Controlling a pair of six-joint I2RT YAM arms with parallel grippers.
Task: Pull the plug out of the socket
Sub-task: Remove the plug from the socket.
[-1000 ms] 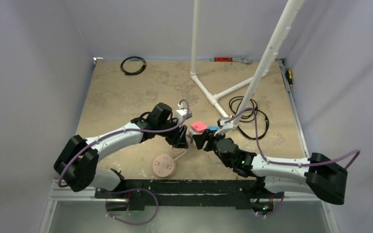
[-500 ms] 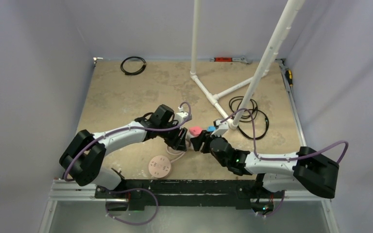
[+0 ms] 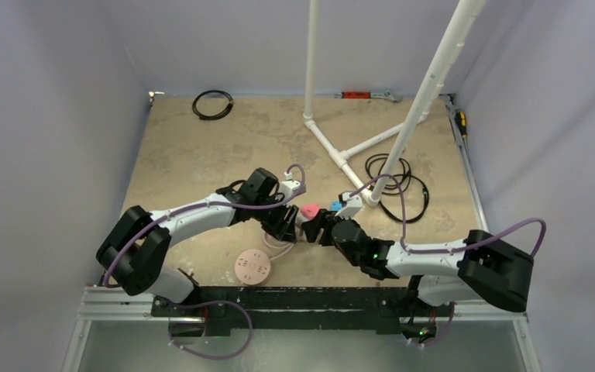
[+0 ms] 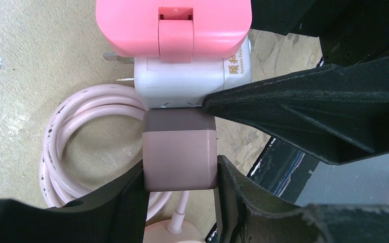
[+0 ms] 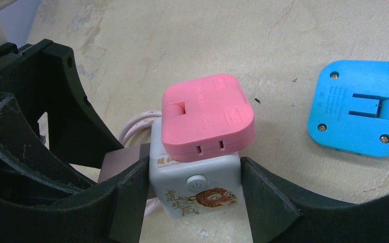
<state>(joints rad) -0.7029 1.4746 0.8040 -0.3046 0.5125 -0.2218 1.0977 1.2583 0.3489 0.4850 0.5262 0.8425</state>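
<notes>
Plug (image 4: 181, 147) clamped in left claw (image 4: 180, 179), touching socket (image 4: 182, 83)

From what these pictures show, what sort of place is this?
Probably a robot test cell: plain lavender walls enclose a mottled beige tabletop, with a white plastic pipe frame and loose coiled black cables.

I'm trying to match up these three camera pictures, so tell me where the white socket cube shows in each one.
Top external: the socket, mid-table, mostly hidden beneath the bright pink flat block.
Left wrist: upper centre, just beyond the mauve plug that the left claw grips.
Right wrist: lower centre, clamped by the right claw.
Shared landmark: that pink block, seated on the socket in all three.
</notes>
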